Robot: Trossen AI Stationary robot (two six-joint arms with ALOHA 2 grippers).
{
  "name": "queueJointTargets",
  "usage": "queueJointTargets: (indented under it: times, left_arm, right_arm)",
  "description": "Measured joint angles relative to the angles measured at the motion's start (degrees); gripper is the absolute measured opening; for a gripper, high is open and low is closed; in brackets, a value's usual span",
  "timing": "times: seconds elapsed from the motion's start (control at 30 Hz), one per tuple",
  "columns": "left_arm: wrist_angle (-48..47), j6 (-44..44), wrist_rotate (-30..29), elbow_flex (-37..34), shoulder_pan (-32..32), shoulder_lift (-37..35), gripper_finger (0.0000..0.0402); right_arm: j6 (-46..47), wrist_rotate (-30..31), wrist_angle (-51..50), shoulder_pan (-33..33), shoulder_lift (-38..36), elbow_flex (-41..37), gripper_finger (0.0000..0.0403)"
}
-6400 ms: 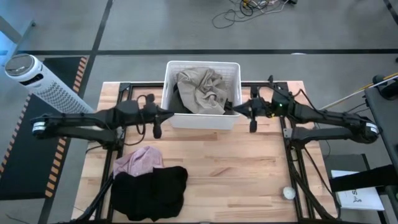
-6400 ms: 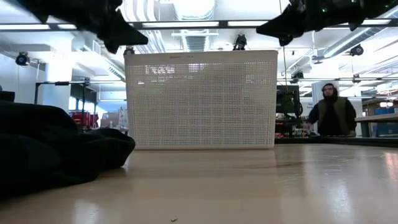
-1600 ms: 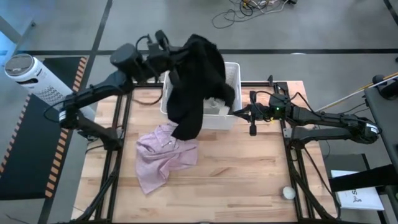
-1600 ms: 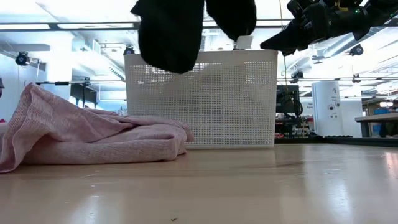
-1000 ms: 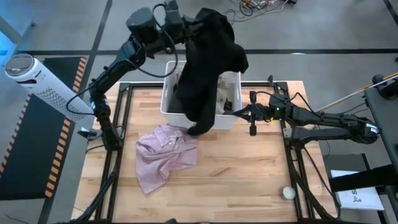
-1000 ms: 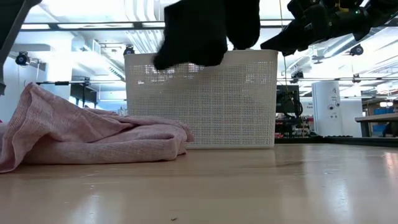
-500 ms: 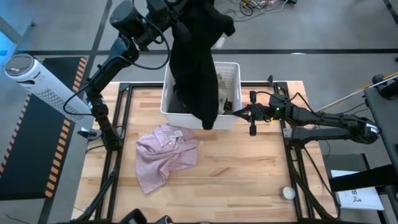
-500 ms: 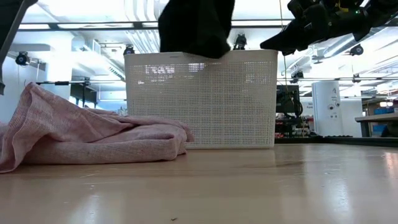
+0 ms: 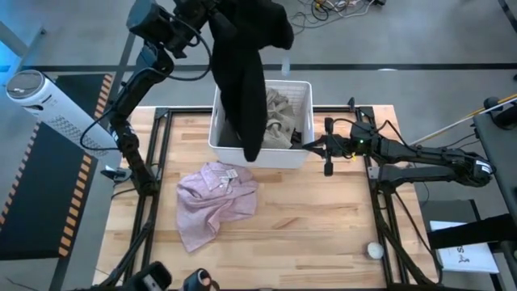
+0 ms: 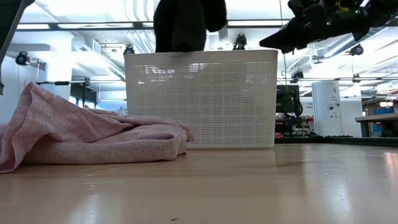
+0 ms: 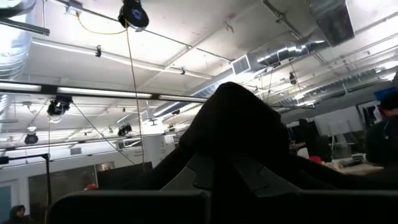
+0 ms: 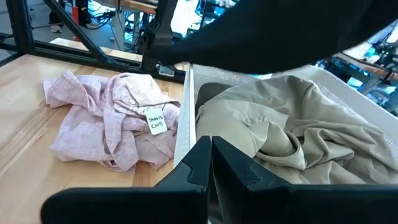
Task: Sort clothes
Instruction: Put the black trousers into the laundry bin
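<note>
Left gripper raised high above the white basket, fingers clamped on a black garment hanging into the basket, apparently clear of the surface. Khaki garment lies inside. Pink shirt lies crumpled beside the basket. Right gripper waits at the basket's edge, fingers closed, empty.

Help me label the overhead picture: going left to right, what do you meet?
White tower fan → pink shirt → black garment hanging from the left gripper → khaki garment in the basket → right gripper → small white ball.
</note>
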Motion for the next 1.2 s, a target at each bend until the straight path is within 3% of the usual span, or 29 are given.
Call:
queueJointTargets:
  times: [0.27,0.4,0.6,0.8,0.93,1.2]
  left_arm:
    - [-0.8,-0.5,0.5,-0.1,0.3,4.4,0.0000]
    - [-5.3,-2.9,4.2,-0.1,0.2,6.6,0.0000]
    - [-20.1,-2.5,5.2,-0.1,-2.7,7.5,0.0000]
    - [-41.5,-6.7,4.7,-0.1,-6.1,7.1,0.0000]
    - [-53.9,-6.9,4.4,-0.1,-11.4,7.1,0.0000]
    - [-60.8,-6.5,-11.1,-2.7,-24.0,7.0,0.0000]
  right_arm:
    - [-0.8,0.0,0.8,0.0,0.0,0.0,0.0000]
    - [-0.9,0.0,0.8,0.0,0.0,0.0,0.0000]
    - [-0.6,0.0,-0.3,0.0,0.0,0.0,0.0000]
    - [0.1,0.0,-2.2,0.0,0.0,0.0,0.0000]
    - [1.6,0.0,-2.5,0.0,0.0,0.0,0.0000]
    - [4.3,0.0,-2.8,0.3,0.0,0.0,0.0000]
